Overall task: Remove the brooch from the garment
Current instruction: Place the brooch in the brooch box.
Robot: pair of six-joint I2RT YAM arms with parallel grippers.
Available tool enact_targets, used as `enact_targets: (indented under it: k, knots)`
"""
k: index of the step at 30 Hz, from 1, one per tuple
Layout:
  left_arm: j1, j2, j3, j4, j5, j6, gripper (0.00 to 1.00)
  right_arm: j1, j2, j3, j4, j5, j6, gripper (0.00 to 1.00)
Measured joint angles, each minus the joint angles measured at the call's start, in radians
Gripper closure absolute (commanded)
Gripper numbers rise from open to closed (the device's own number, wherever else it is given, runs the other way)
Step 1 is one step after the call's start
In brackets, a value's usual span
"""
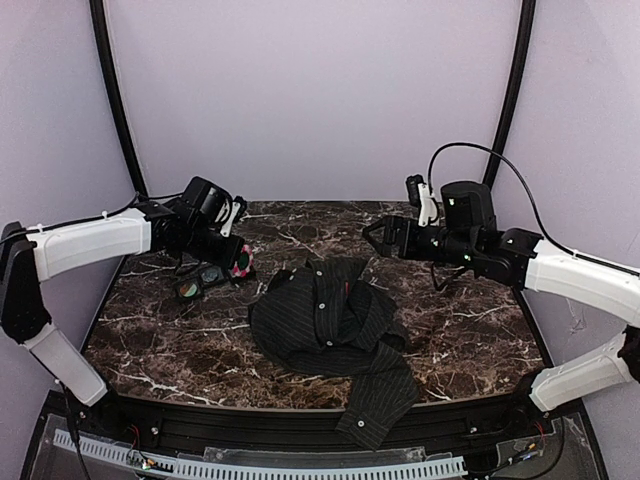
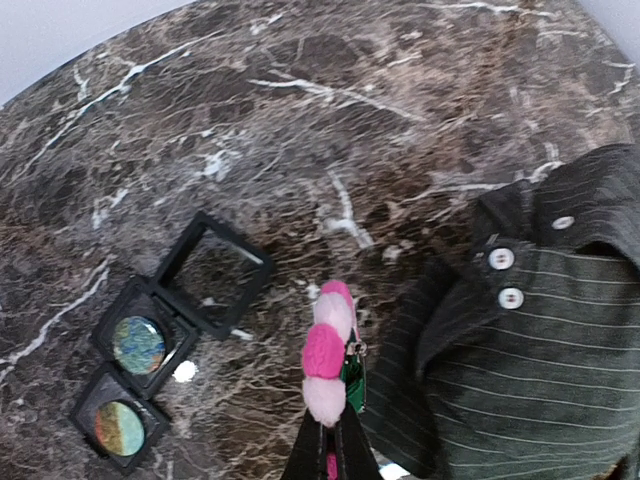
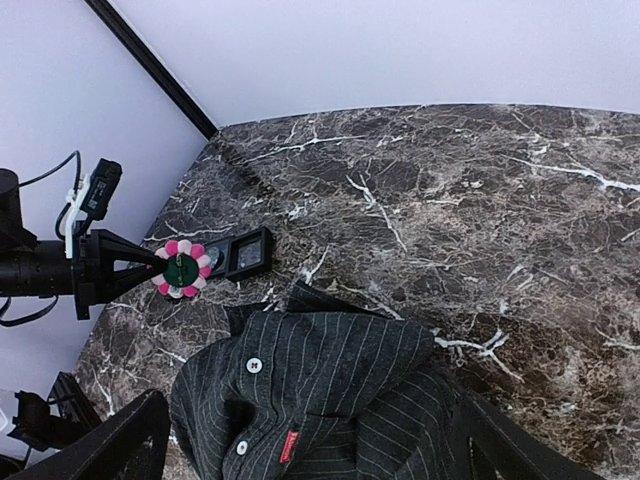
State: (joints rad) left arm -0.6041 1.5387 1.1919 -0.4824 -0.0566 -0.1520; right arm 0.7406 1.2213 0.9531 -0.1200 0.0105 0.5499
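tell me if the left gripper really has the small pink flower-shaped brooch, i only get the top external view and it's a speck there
Observer: Yes. The right wrist view shows the left gripper shut on the small pink flower-shaped brooch, green round centre showing, off the dark pinstriped shirt.
Operator: what's in those black things beside it
Observer: Those are three small black square trays. The left wrist view shows round multicoloured discs in two; the third is empty.
Operator: and the right gripper
Observer: Its own camera shows the right gripper open over the shirt, holding nothing.
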Motion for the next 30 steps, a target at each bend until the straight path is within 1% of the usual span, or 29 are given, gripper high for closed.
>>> enact_targets:
  k: [5,12,15,23,30]
  knots:
    - [0.000,0.126,0.083,-0.080,-0.194,0.052,0.99,-0.008,0.000,-0.010,0.019,0.005,-0.020,0.03]
    - [0.000,0.219,0.138,-0.103,-0.355,0.094,0.99,-0.010,0.000,-0.050,0.041,0.003,-0.023,0.03]
    - [0.000,0.272,0.183,-0.106,-0.403,0.112,0.99,-0.014,-0.004,-0.072,0.054,-0.004,-0.022,0.03]
    - [0.002,0.395,0.259,-0.102,-0.470,0.164,0.99,-0.027,-0.020,-0.103,0.076,-0.033,-0.022,0.03]
    - [0.007,0.433,0.277,-0.095,-0.508,0.206,0.99,-0.033,-0.037,-0.134,0.096,-0.049,-0.017,0.03]
